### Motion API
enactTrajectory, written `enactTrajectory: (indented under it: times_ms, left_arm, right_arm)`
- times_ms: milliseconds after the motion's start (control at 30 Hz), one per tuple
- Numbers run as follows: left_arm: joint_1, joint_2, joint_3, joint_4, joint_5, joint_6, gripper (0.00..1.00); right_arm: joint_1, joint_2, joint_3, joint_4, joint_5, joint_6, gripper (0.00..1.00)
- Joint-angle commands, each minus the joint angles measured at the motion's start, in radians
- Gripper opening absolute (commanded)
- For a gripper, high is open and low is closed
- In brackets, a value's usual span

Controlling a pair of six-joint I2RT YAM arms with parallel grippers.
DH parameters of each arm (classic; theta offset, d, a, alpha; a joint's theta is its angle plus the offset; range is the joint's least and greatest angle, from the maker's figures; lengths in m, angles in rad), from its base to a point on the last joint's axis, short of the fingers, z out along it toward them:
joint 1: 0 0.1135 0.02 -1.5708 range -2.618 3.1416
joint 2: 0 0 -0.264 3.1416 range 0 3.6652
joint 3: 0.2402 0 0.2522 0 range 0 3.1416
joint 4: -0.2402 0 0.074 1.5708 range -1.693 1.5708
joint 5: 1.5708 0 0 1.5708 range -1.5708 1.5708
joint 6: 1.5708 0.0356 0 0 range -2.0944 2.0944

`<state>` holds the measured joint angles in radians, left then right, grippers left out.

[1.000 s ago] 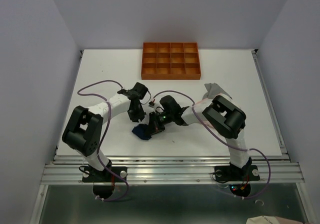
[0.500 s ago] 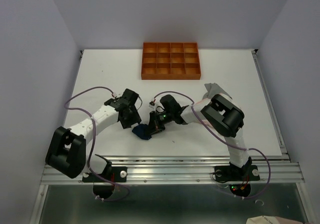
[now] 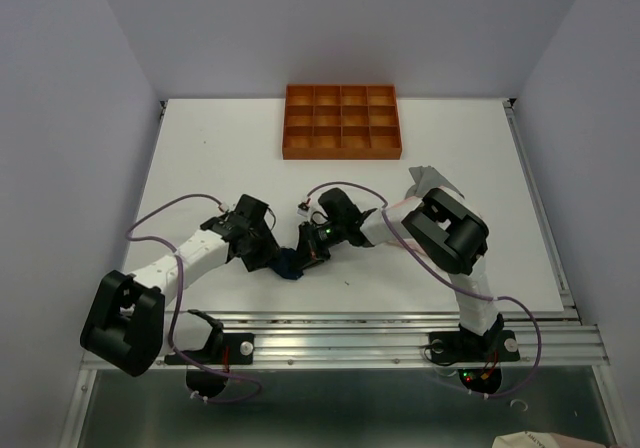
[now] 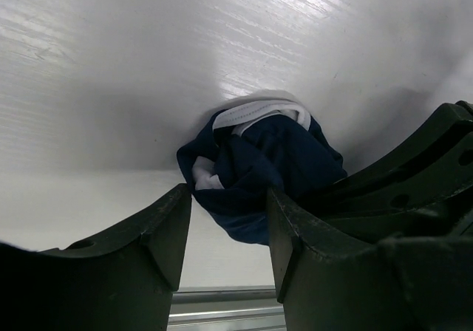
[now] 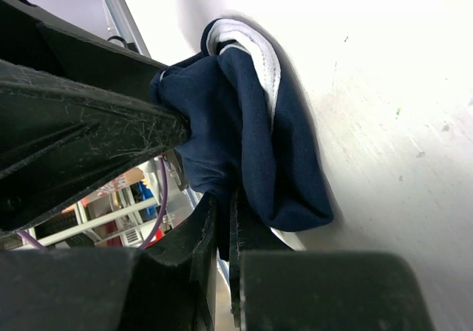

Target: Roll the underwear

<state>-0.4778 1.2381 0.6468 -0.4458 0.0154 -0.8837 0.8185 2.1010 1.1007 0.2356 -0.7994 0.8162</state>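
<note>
The navy blue underwear with white trim point(image 3: 290, 265) lies bunched on the white table near the front edge. In the left wrist view the bundle point(image 4: 259, 165) sits just past my left gripper point(image 4: 225, 224), whose jaws stand apart on either side of its near end without pinching it. My right gripper point(image 5: 222, 231) is shut on a fold of the navy underwear point(image 5: 251, 124), and in the top view it point(image 3: 312, 250) meets the bundle from the right. My left gripper point(image 3: 268, 256) is at the bundle's left. A thin pale underwear point(image 3: 428, 179) lies behind the right arm's elbow.
An orange tray point(image 3: 342, 121) with several compartments stands at the back of the table. The metal rail of the table's front edge point(image 3: 340, 320) runs just below the bundle. The left arm's purple cable point(image 3: 160, 218) loops over the table at the left.
My left arm has swung down toward the front edge, and its gripper has opened and settled at the left of the navy bundle. The right gripper has kept its hold, barely moving.
</note>
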Motion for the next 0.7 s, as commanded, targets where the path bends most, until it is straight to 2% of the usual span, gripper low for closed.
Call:
enactTrajectory:
  times_ms: [0, 133, 200, 400, 667]
  left_arm:
    - [0.004, -0.034, -0.03, 0.053, 0.061, -0.018, 0.56]
    - [0.01, -0.071, -0.041, 0.045, 0.047, -0.029, 0.59]
    - [0.01, -0.101, -0.05, 0.058, 0.049, -0.037, 0.65]
    - [0.01, -0.126, -0.071, 0.048, 0.046, -0.043, 0.68]
    - [0.011, -0.071, -0.119, 0.079, 0.058, -0.049, 0.68]
  right_arm:
    - [-0.001, 0.04, -0.001, -0.162, 0.163, -0.075, 0.01]
    - [-0.001, 0.037, 0.019, -0.206, 0.189, -0.103, 0.01]
    - [-0.001, 0.037, 0.022, -0.211, 0.193, -0.111, 0.01]
    - [-0.001, 0.042, 0.039, -0.225, 0.193, -0.118, 0.01]
    - [-0.001, 0.03, 0.042, -0.223, 0.197, -0.12, 0.01]
